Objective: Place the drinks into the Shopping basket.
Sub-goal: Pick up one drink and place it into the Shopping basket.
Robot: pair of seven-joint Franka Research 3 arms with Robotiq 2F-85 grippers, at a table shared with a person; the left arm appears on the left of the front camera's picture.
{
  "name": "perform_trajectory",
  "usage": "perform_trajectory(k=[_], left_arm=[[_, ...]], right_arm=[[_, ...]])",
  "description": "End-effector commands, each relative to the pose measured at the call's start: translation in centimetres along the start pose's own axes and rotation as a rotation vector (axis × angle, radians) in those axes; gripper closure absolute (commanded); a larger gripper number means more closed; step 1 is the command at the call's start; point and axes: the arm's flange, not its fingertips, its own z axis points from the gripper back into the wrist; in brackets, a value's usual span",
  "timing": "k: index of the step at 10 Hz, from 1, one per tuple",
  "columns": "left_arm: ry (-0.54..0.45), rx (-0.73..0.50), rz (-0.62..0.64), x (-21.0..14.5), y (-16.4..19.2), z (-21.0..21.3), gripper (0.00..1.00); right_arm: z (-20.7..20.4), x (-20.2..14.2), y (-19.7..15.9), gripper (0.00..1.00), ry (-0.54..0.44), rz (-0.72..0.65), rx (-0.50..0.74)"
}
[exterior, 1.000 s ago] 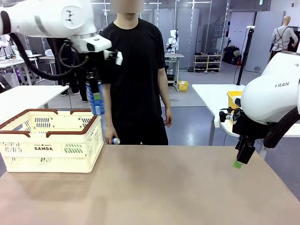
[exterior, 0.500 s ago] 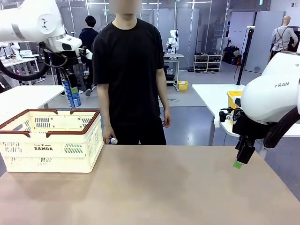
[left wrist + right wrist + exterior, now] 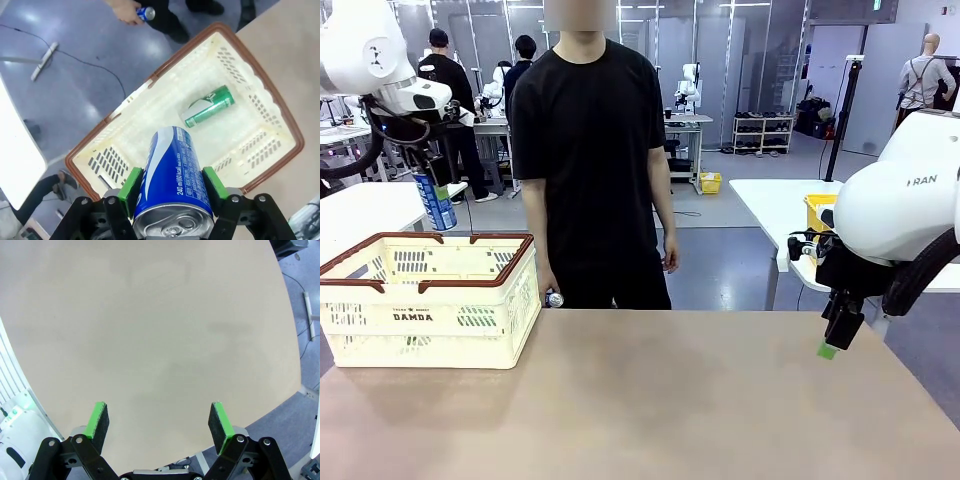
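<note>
The left gripper [image 3: 172, 187] holds a blue can [image 3: 172, 187] between its jaws, above the basket [image 3: 270, 97]. A green can [image 3: 209, 106] lies inside. The right gripper [image 3: 159, 425] has its jaws wide open over the counter [image 3: 150, 330].

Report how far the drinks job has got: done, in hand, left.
Done: one green can lies on its side in the Shopping basket.
In hand: the left gripper is shut on a blue can, held above the basket's far end.
Left: release that can into the basket; the person's hand holds another blue can. The right gripper hangs open over bare table.
</note>
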Motion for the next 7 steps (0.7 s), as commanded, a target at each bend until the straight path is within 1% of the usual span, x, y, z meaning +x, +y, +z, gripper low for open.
perform_trajectory(k=[1, 3, 4, 7], left_arm=[[-0.025, -0.022, 0.025, -1.0, -0.5, 0.3, 0.40], [-0.041, -0.041, 0.017, -2.1, -0.4, 0.8, 0.40], [0.002, -0.016, 0.012, -0.5, 0.2, -0.4, 0.40], [0.002, -0.016, 0.012, -0.5, 0.2, -0.4, 0.40]], right_arm=[[0.1, 0.0, -0.1, 0.00, 0.002, 0.001, 0.002], [0.1, 0.0, -0.1, 0.00, 0.002, 0.001, 0.002], [0.1, 0.0, -0.1, 0.00, 0.002, 0.001, 0.002], [0.1, 0.0, -0.1, 0.00, 0.002, 0.001, 0.002]])
